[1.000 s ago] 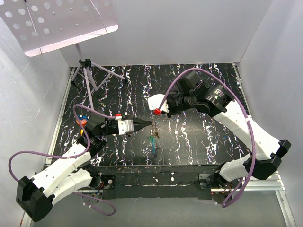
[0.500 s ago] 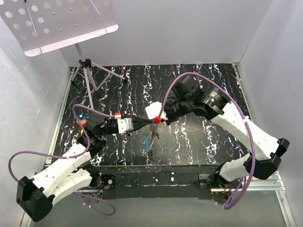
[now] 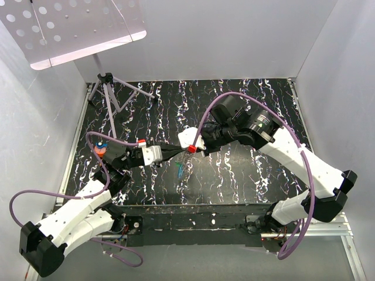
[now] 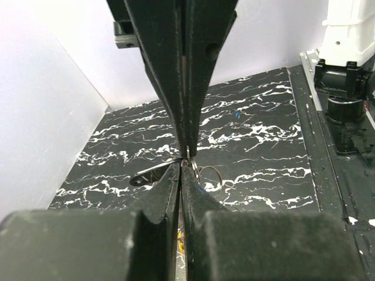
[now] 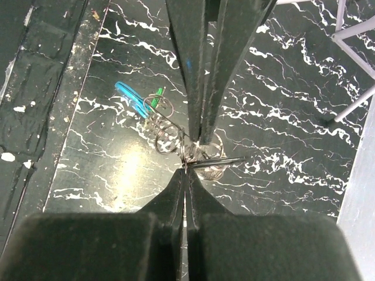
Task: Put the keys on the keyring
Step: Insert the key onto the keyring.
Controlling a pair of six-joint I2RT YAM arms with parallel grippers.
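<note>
Keyring (image 5: 167, 139) is pinched over the middle of the bench (image 3: 246, 170), where the left tool (image 4: 186, 157) and right tool (image 5: 185, 165) meet tip to tip, both clamped on its wire. Blue and green keys (image 3: 180, 170) trail toward the near side.

L end effector (image 3: 183, 151) & R end effector (image 3: 190, 153) meet tip-to-tip over table (image 3: 246, 175) ctr, keys (image 3: 180, 170) just in front.
</note>
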